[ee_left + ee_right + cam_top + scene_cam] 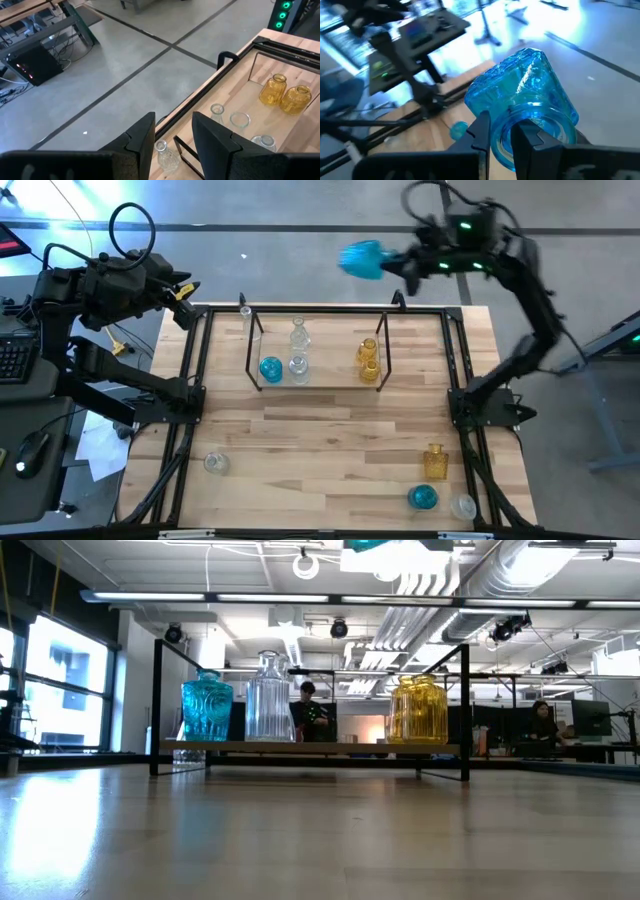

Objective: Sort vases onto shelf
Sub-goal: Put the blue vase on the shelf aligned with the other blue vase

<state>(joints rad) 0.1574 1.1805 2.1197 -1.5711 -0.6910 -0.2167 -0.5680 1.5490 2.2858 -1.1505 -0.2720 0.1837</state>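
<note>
My right gripper [392,265] is high above the table's far edge, behind the shelf [315,384], shut on a blue vase [362,258] whose lower part shows at the top edge of the low view [385,544]. On the shelf stand a blue vase [270,368], three clear ones [298,335] and two amber ones [368,352], all on their bases. One more clear vase [244,310] stands at the shelf's far left corner. My left gripper [183,290] waits open above the table's far left corner, nothing between its fingers [145,137]. My right gripper holds the blue vase by the rim of its mouth [500,132], one finger [530,137] inside the opening and the other [481,132] outside, the wall pinched between them. The vase is lifted clear and lies tilted, its base pointing away from the gripper toward the table's left.
Loose vases stand on the table's near half: a clear one [216,463] near left, an amber one [435,462], a blue one [423,497] and a clear one [463,506] near right. A black frame [195,360] edges the table. The shelf's middle has free floor.
</note>
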